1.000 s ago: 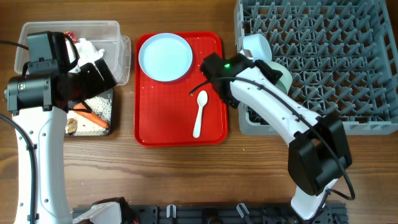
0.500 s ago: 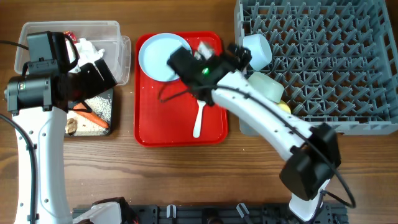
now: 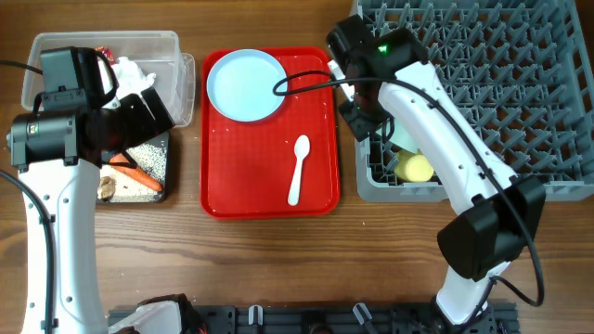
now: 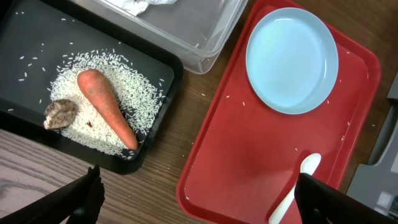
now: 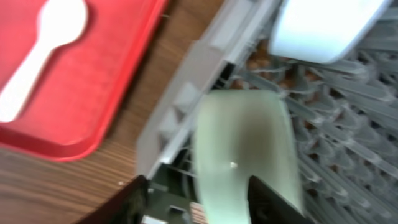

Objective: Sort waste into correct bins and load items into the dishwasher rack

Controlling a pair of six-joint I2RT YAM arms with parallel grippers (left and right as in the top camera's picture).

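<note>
The pale green bowl [image 5: 239,149] stands on edge at the near corner of the grey dishwasher rack [image 3: 501,93], with the small pale blue bowl [image 5: 329,25] beyond it and the yellow cup [image 3: 415,168] alongside. The right gripper [image 5: 202,196] hovers by the green bowl with its fingers apart.

The pale blue plate [image 3: 246,84] and white spoon [image 3: 298,169] lie apart on the red tray [image 3: 232,186].

The carrot [image 4: 106,109], rice [image 4: 74,81] and brownish lump [image 4: 60,113] sit in the black tray [image 4: 25,37]. The tissue [image 3: 130,72] and wrapper [image 3: 104,54] are in the clear tub [image 3: 158,42].

The left gripper [image 4: 205,199] hovers above, fingers spread wide and empty.
</note>
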